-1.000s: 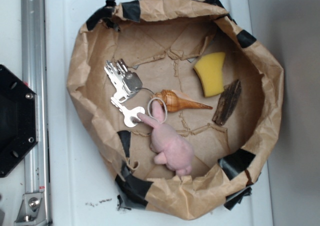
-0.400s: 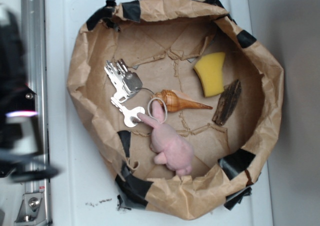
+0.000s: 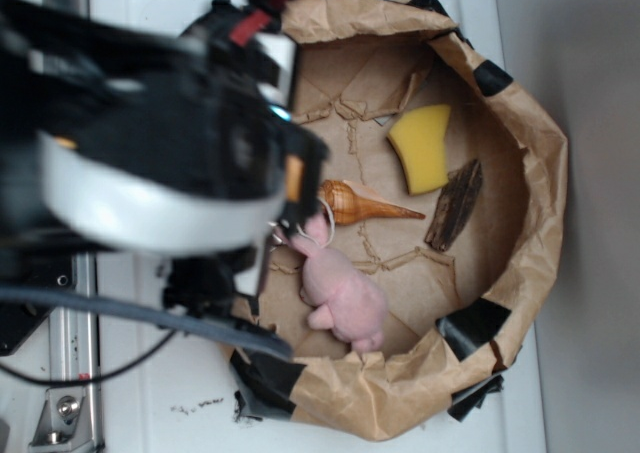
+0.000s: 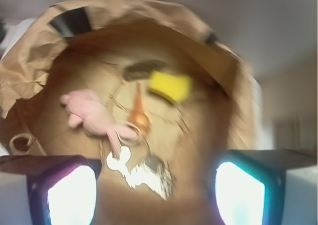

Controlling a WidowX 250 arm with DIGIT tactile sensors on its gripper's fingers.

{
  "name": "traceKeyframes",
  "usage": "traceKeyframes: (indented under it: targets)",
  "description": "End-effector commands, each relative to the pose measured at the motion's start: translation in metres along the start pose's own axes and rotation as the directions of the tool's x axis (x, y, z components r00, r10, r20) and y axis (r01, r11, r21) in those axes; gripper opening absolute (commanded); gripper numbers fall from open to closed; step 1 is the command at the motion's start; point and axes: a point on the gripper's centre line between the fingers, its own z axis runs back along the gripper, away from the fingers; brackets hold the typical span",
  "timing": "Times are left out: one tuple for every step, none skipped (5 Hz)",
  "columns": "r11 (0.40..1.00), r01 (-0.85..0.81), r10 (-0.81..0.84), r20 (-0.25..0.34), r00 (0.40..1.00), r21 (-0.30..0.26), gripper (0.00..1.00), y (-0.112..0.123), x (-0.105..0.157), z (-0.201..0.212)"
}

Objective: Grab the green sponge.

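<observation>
The green sponge (image 3: 422,148) is a small yellow foam block with one curved edge, lying on the floor of the brown paper bowl (image 3: 540,173) at its upper right. In the wrist view the sponge (image 4: 170,85) sits far ahead, beyond the middle of the bowl. My gripper (image 4: 156,192) is open, its two lit fingers (image 4: 72,195) set wide apart with nothing between them, hovering over the keys side of the bowl. In the exterior view my blurred arm (image 3: 160,163) covers the bowl's left part, well apart from the sponge.
A pink plush (image 3: 342,291), an orange-brown seashell (image 3: 362,204) and a dark strip of bark (image 3: 455,205) also lie in the bowl. The keys (image 4: 144,173) show just ahead of the fingers. A metal rail (image 3: 65,373) runs down the left.
My arm has swept in from the left edge and now hangs over the bowl's left side, hiding the keys in the exterior view. The objects in the bowl have not moved.
</observation>
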Motion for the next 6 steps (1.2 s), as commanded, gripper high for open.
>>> traceKeyframes:
  targets:
    - [0.979, 0.181, -0.184, -0.026, 0.983, -0.089, 1.00, 0.013, 0.021, -0.069]
    - [0.946, 0.322, -0.324, -0.096, 0.941, -0.033, 1.00, 0.010, 0.025, -0.100]
    - [0.938, 0.347, -0.346, -0.130, 0.929, -0.016, 1.00, 0.023, 0.033, -0.110]
    - [0.940, 0.340, -0.339, -0.110, 0.934, -0.015, 1.00, 0.034, 0.040, -0.105]
    - [0.940, 0.341, -0.341, -0.090, 0.936, -0.019, 1.00, 0.037, 0.046, -0.096]
    - [0.945, 0.326, -0.327, -0.114, 0.938, -0.026, 1.00, 0.048, 0.036, -0.106]
